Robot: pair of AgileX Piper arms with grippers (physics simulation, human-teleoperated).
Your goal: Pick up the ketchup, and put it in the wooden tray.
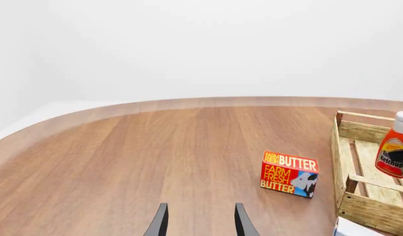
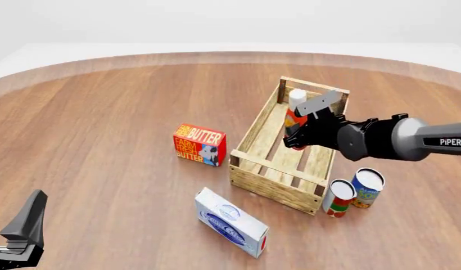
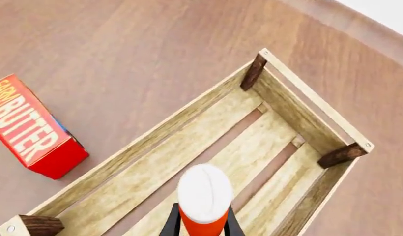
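The ketchup, an orange-red bottle with a white cap, hangs upright over the far half of the wooden tray. My right gripper is shut on its lower body. In the right wrist view the white cap is seen from above, with the tray's slats beneath and dark fingers on both sides of the bottle. In the left wrist view the ketchup and the tray are at the edge. My left gripper is open and empty, low over the table at the near left.
A red-orange butter box stands just left of the tray. A white and blue box lies in front of the tray. Two cans stand by the tray's near right corner.
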